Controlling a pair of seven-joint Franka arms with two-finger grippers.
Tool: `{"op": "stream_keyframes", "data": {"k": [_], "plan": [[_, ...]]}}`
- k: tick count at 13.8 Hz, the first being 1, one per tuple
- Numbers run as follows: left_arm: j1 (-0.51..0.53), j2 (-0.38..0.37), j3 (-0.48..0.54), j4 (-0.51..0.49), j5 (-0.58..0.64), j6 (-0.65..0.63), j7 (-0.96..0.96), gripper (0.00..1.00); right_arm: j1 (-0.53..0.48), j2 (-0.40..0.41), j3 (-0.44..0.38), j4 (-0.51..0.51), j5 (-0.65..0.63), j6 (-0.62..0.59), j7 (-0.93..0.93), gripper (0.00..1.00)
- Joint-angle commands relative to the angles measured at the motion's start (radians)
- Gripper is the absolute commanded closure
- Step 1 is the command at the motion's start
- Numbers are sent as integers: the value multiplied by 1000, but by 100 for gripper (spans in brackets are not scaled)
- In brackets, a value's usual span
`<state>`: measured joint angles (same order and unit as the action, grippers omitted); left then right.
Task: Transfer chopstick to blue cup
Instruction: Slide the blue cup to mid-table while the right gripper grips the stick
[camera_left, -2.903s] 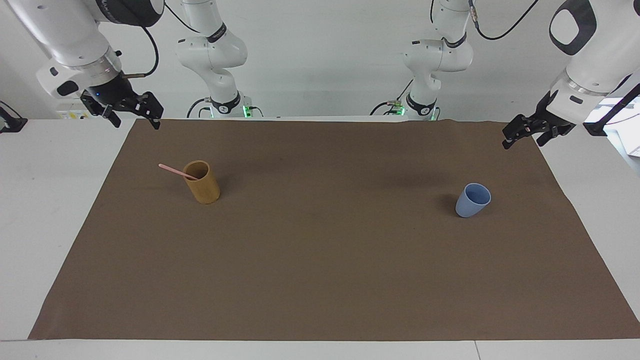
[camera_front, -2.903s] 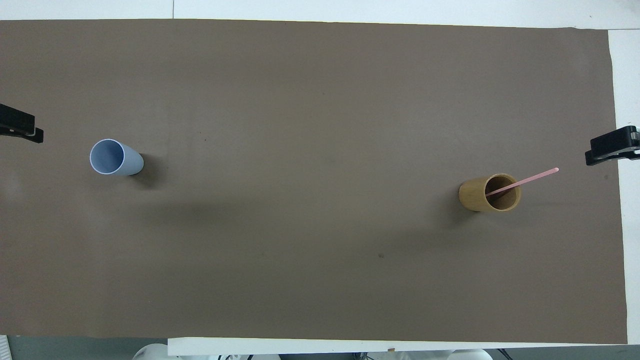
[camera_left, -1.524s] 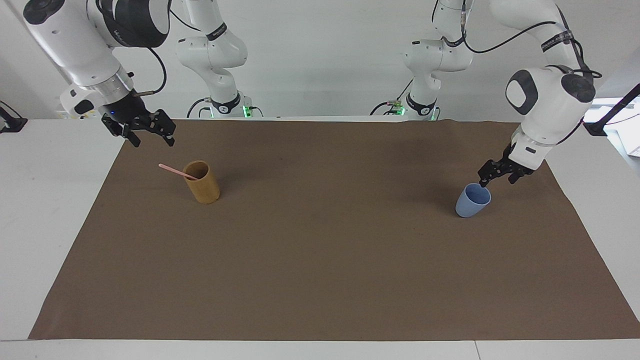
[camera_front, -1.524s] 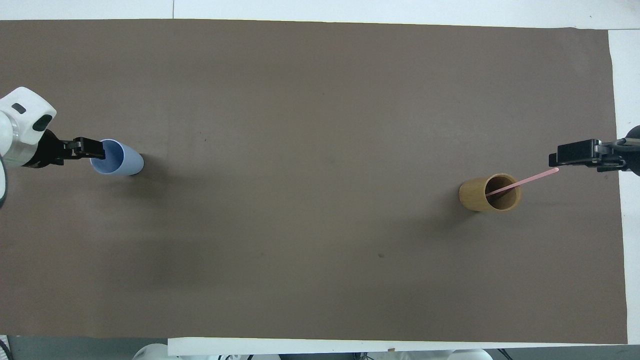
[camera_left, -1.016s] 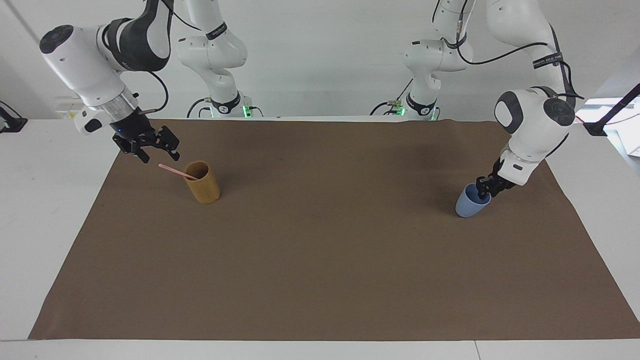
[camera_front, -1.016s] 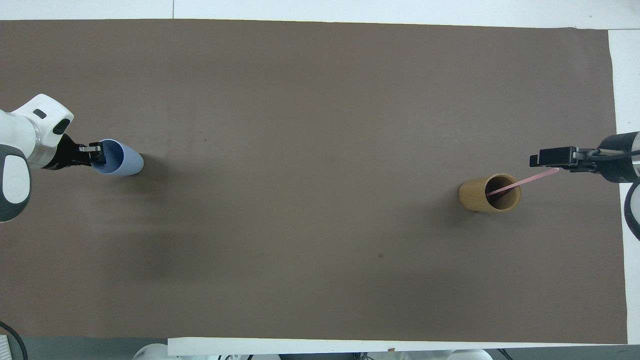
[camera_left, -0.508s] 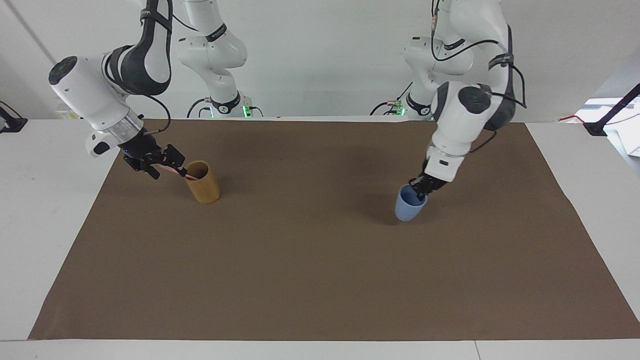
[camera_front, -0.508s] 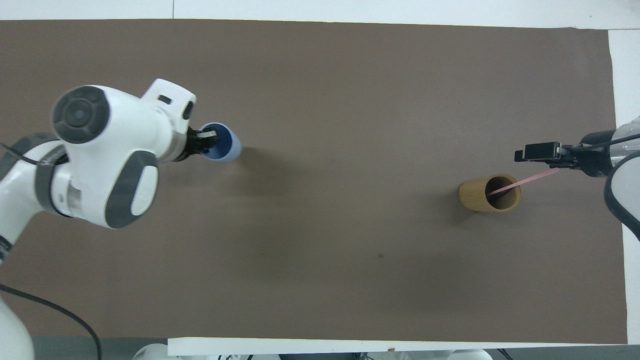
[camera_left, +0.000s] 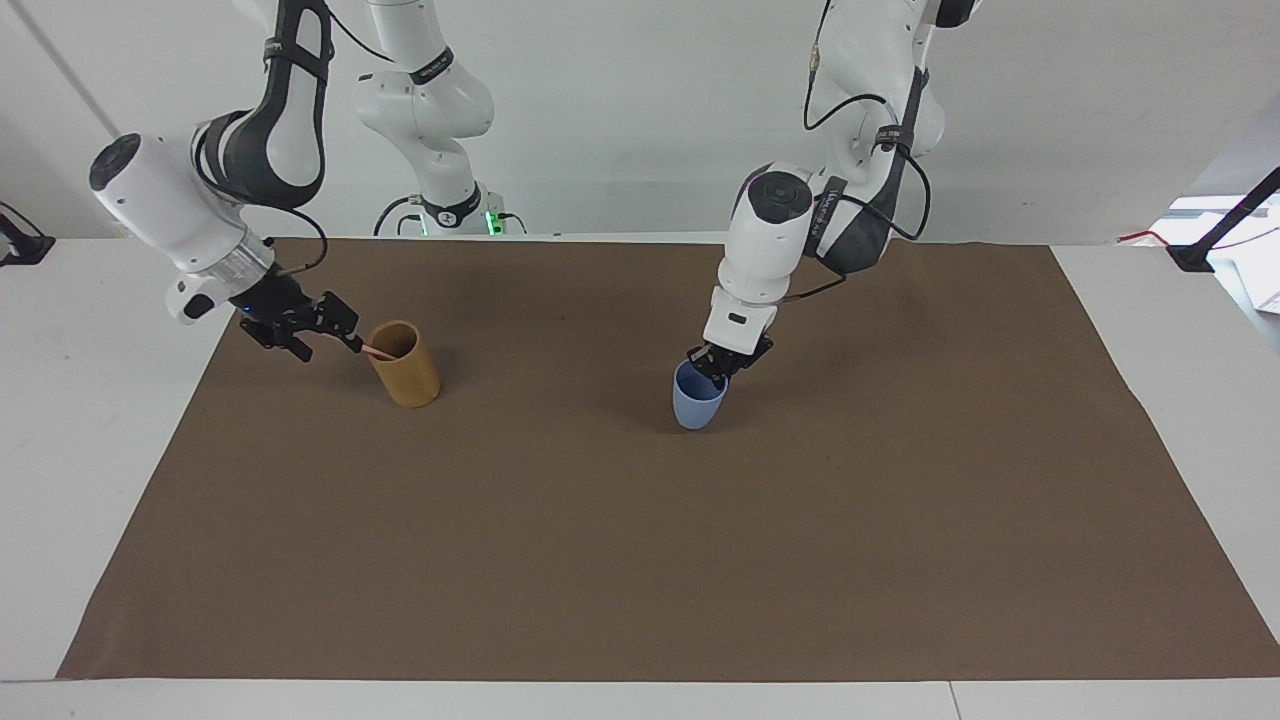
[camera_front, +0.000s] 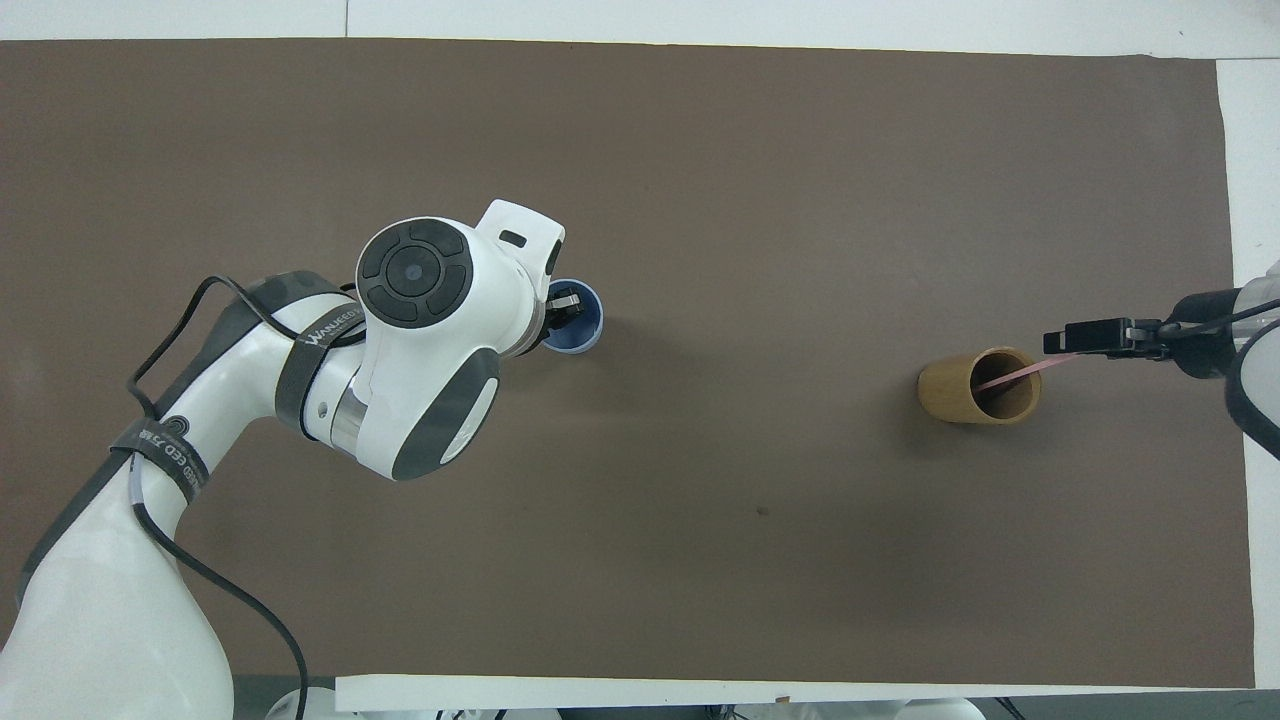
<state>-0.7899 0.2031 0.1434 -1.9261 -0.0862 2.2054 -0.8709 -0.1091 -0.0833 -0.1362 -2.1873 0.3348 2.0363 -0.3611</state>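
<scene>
A robotics lab, plainly. Two white arms (camera_left: 790, 230) are bolted at the edge of a white surface (camera_left: 100, 400), cables looped along their joints, green lights glowing at their bases (camera_left: 490, 218). A brown mat (camera_left: 640, 520) covers the work area under bare white walls (camera_left: 640, 120). A black camera mount (camera_left: 1215, 235) is clamped at one end.

Blue cup (camera_left: 697, 405), pink chopstick (camera_front: 1020, 376)
</scene>
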Motion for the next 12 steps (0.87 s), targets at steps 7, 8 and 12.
{"op": "stream_keyframes", "data": {"k": [7, 8, 12], "plan": [[53, -103, 47, 178, -1, -322, 18, 0, 3, -21, 7, -12, -13, -38, -21, 36], [95, -134, 60, 211, -1, -398, 45, 0, 3, -21, 7, -11, -14, -38, -21, 39], [329, -234, 91, 281, 132, -611, 491, 0, 3, -21, 9, 9, -16, -73, -21, 43]]}}
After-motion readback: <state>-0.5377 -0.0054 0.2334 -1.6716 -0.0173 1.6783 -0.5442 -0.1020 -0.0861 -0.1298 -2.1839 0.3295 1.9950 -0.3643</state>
